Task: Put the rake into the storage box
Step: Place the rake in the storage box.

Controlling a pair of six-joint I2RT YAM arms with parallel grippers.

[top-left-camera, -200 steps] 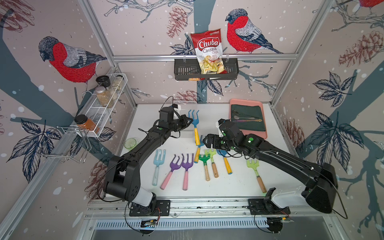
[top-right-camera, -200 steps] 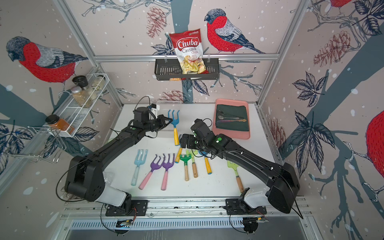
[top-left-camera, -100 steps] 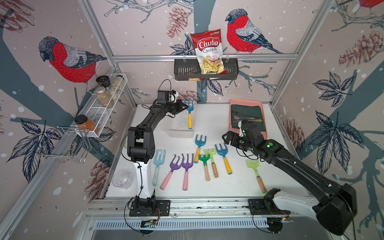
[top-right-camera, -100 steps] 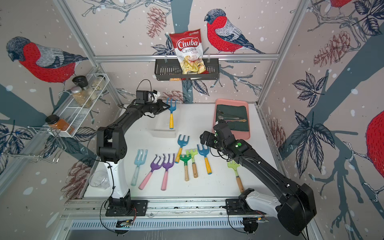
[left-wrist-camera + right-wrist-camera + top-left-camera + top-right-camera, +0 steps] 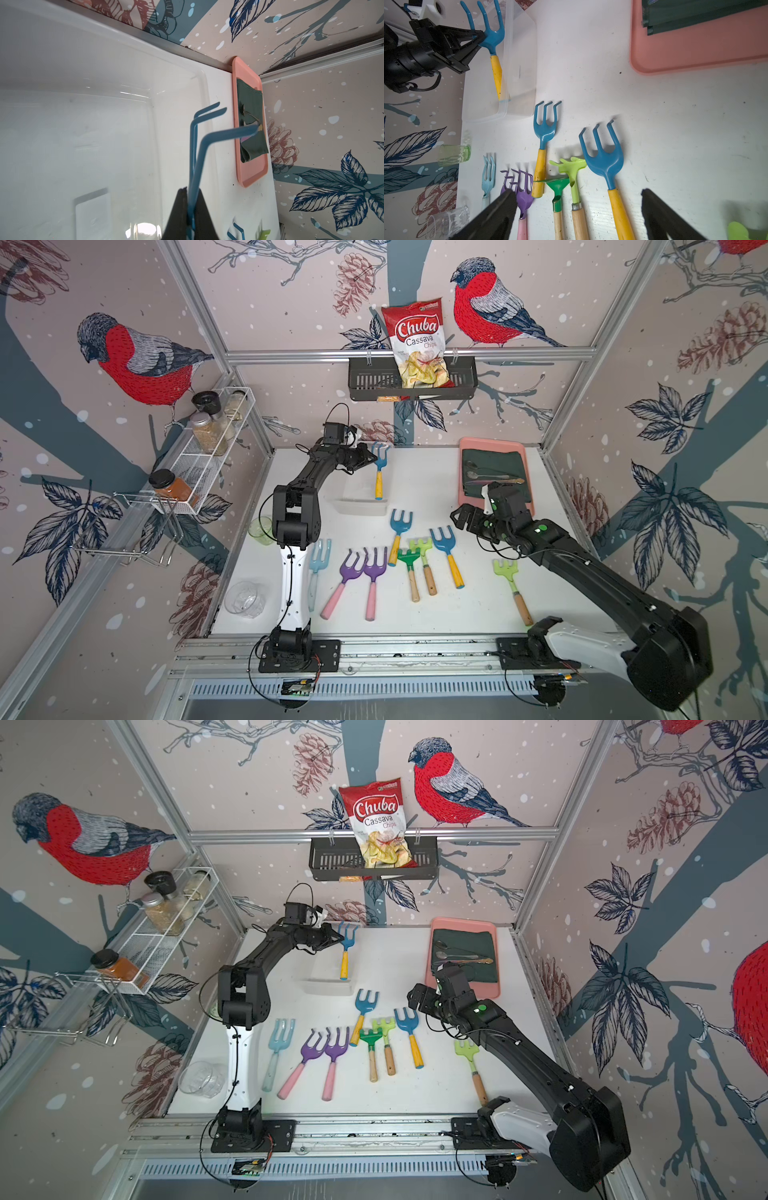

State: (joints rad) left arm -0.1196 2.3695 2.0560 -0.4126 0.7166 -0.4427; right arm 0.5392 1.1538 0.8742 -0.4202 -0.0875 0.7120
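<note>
Rake (image 5: 378, 479) axis runs 12 to 6 o'clock in both top views: blue tines toward 12, yellow handle toward 6. I read the handle end as dipped inside the storage box (image 5: 360, 508), with the head raised above the far rim. The left claw (image 5: 371, 457) comes in from 9 o'clock and is clamped tight on the blue head. The right claw (image 5: 459, 517) hangs at 3 o'clock of the box, jaws wide, holding nothing.

At 6 o'clock of the box a loose blue rake (image 5: 400, 526) lies just beside it, and two purple rakes (image 5: 365, 568) lie farther off. A pink tray (image 5: 492, 443) sits at 3 o'clock and a green cup (image 5: 259, 529) at 8. The white surface (image 5: 419, 485) is walled with bird-print panels. A black basket (image 5: 370, 381) hangs at 12.
</note>
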